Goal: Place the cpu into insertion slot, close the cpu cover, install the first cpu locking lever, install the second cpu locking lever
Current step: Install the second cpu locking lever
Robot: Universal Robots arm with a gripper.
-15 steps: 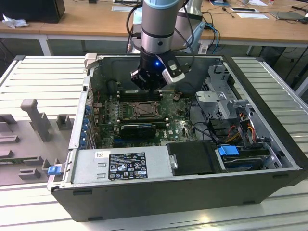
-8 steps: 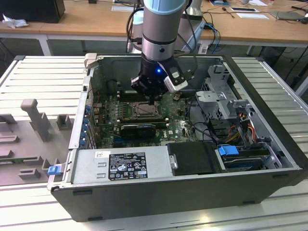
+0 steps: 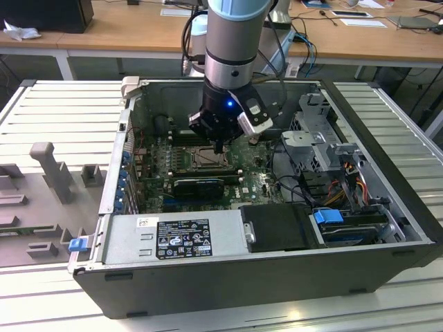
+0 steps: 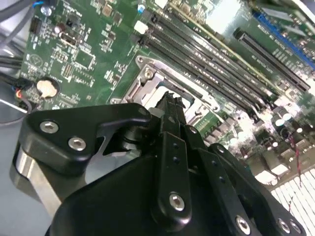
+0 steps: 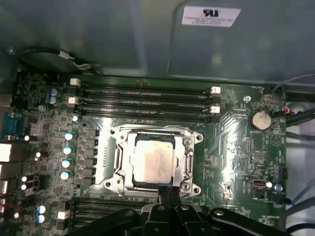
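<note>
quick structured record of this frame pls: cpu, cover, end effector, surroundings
cpu: seated in insertion slot, pale face up
cpu cover: down, framing the chip
end effector: fingers together, tips at the socket's edge, holding nothing
memory slots: long, black, beside the socket
coin cell: on the motherboard
pc case: open

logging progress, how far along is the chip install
Done: the chip sits in its socket and the metal cover looks to lie flat around it. In hand: the tool is at the socket's edge, fingers together. Whether either locking lever is latched is unclear.
</note>
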